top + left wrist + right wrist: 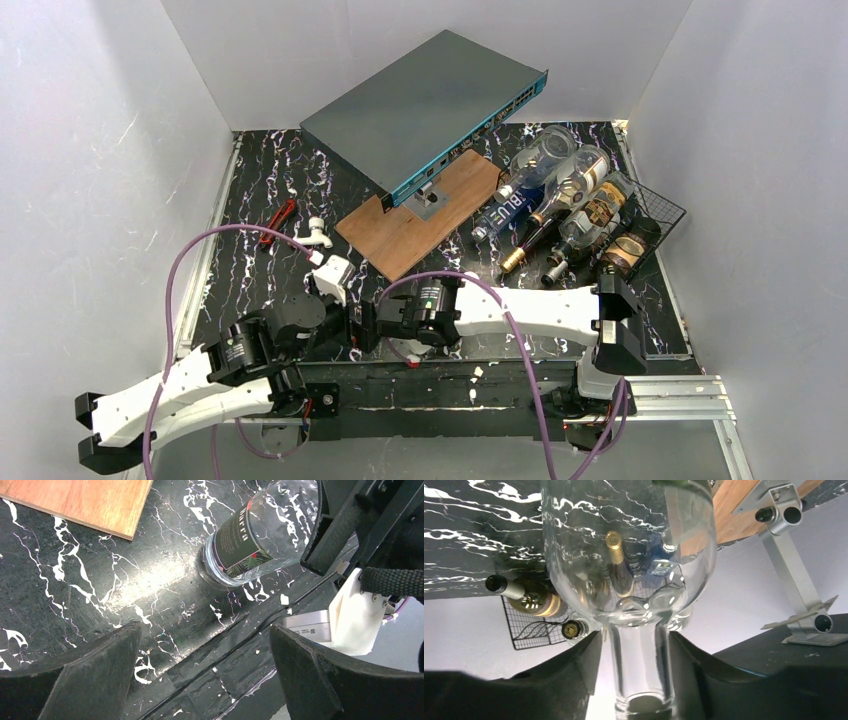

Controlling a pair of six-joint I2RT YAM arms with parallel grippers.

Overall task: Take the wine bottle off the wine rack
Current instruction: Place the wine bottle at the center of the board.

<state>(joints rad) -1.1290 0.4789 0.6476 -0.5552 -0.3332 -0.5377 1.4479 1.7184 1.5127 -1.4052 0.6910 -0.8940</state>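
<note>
Clear, dark-labelled wine bottle (252, 532) stands on the table (100, 580), well apart from the wire wine rack (663, 208).

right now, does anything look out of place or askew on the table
The clear bottle is off the wine rack, upright with its base by the table's near edge, the right gripper around its neck. The grey switch sits tilted above the wooden board.

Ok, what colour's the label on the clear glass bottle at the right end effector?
Dark label with white lettering and leaves; left wrist view best.

Grey network switch (420, 105) stands tilted over wooden board (400, 240).
</note>
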